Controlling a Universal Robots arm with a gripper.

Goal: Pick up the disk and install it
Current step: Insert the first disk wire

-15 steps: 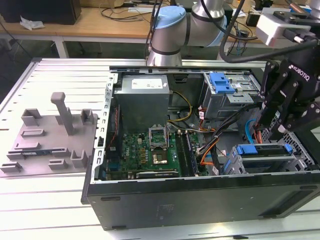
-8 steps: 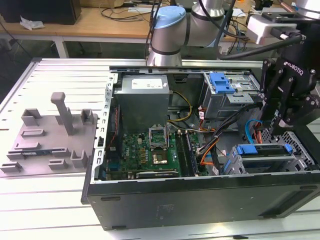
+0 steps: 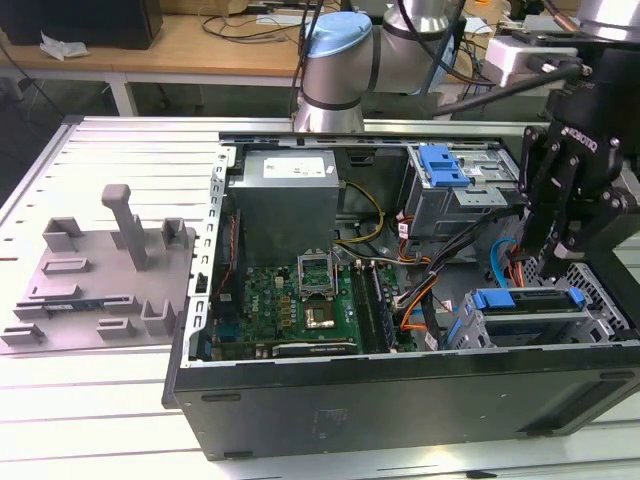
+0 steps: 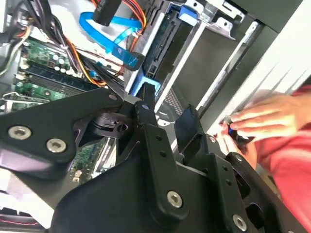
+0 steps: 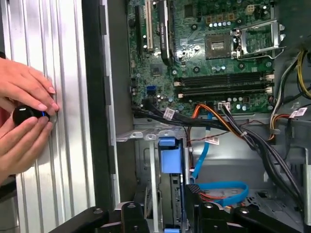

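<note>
So the disk [image 3: 525, 310] is sitting in the drive bay at the lower right of the exterior view, inside the open PC case [image 3: 400, 400], with its blue caddy tab facing the motherboard [image 3: 300, 300]. In the first wrist view you look at the disk [image 5: 169, 154] edge-on, standing in the silver cage.

The gripper [image 3: 555, 258] hangs right above it at the exterior view's right. In the second wrist view the gripper [image 4: 167, 107] has its two black fingers [image 4: 148, 111] spread apart with nothing clamped between them, one tip just beside the blue tab.

A loose blue data cable [image 5: 223, 187] curls next to the cage, plus a bundle of orange and black wires. Further up the exterior view there's a second cage with a blue latch piece [image 3: 443, 165] on top, and the grey power supply [image 3: 285, 200].

A person's hands [image 5: 24, 111] are just outside the case wall, on the ribbed metal table [image 3: 100, 400], pinching a small black round thing.
</note>
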